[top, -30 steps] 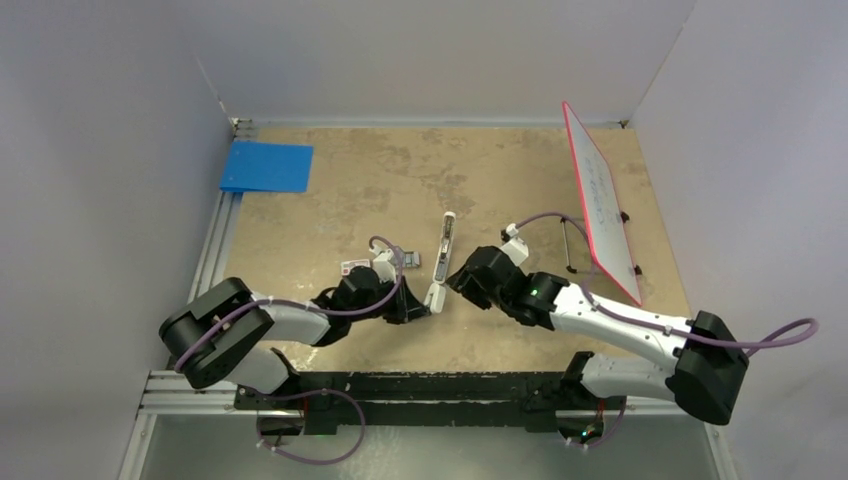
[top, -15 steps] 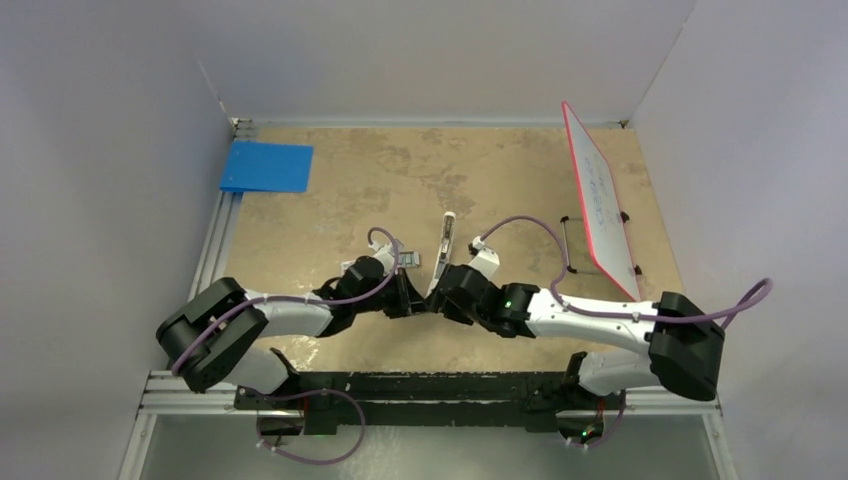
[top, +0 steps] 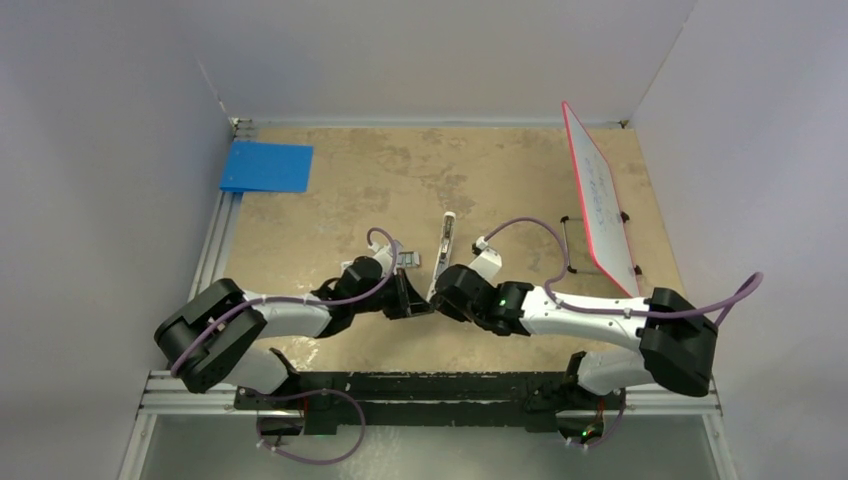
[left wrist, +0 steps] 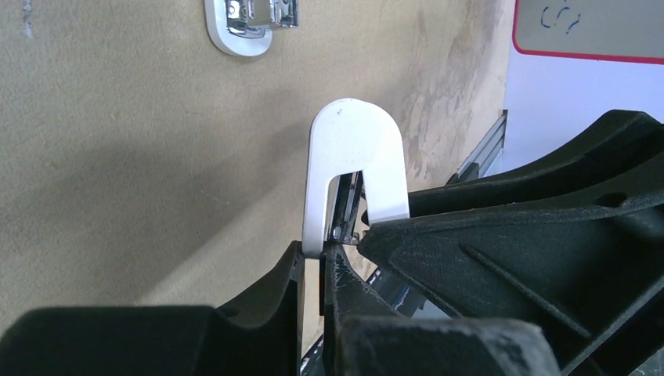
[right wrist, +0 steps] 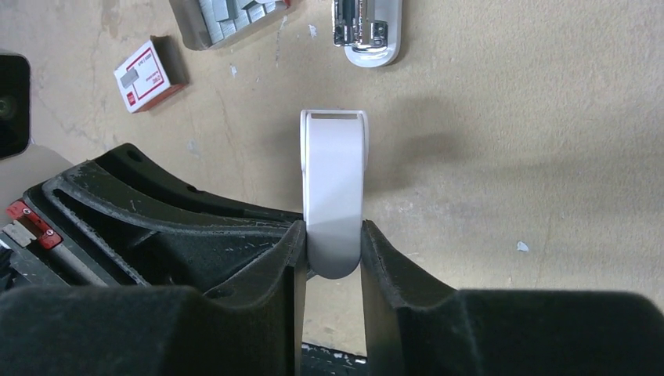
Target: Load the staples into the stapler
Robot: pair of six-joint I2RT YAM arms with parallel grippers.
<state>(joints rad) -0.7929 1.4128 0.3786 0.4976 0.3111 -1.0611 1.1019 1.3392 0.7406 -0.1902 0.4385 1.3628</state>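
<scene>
The stapler [top: 446, 240] is a slim white bar lying on the table; its metal-filled near end shows in the left wrist view [left wrist: 249, 27] and the right wrist view [right wrist: 368, 31]. Below it, a short white piece [top: 433, 296] is held from both sides. My left gripper [top: 410, 300] is shut on one thin wall of the short white piece [left wrist: 356, 157]. My right gripper [right wrist: 333, 235] is shut across the width of the piece [right wrist: 334, 188]. The staples [right wrist: 227, 12], grey strips in a small tray, lie at the top edge of the right wrist view.
A red-and-white staple box [right wrist: 149, 74] lies left of the held piece. A blue flat pad [top: 265, 166] sits at the back left. A red-framed whiteboard [top: 600, 205] stands tilted on the right. White walls enclose the table.
My right arm has moved left up to the short white piece, and its fingers have closed on it. The left gripper kept its hold and barely shifted.
</scene>
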